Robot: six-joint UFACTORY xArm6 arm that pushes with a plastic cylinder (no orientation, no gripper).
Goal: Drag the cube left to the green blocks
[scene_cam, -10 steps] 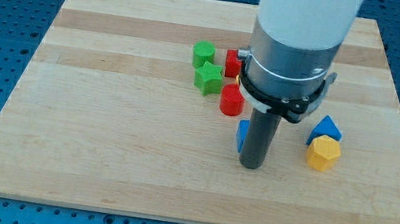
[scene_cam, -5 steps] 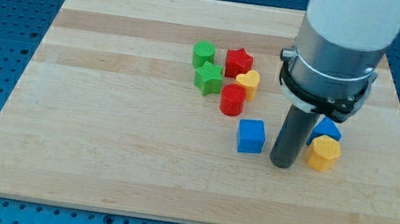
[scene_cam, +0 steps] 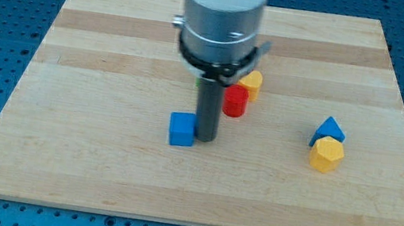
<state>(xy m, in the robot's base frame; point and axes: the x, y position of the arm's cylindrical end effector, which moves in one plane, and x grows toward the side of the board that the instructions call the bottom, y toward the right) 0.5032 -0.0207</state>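
Observation:
The blue cube (scene_cam: 181, 128) sits on the wooden board (scene_cam: 95, 73), left of centre toward the view's bottom. My tip (scene_cam: 204, 138) rests right against the cube's right side. The arm's wide body hides the green blocks and the red star, which lie behind it toward the view's top. A red cylinder (scene_cam: 236, 101) and a yellow heart-shaped block (scene_cam: 251, 82) show just right of the rod.
A blue triangular block (scene_cam: 329, 130) and a yellow hexagonal block (scene_cam: 327, 155) sit together at the view's right. The board's edges border a blue perforated table.
My tip swung from the cube's right side far leftward, and the blue cube slid about ninety pixels to the view's left with it. The arm now covers the green blocks.

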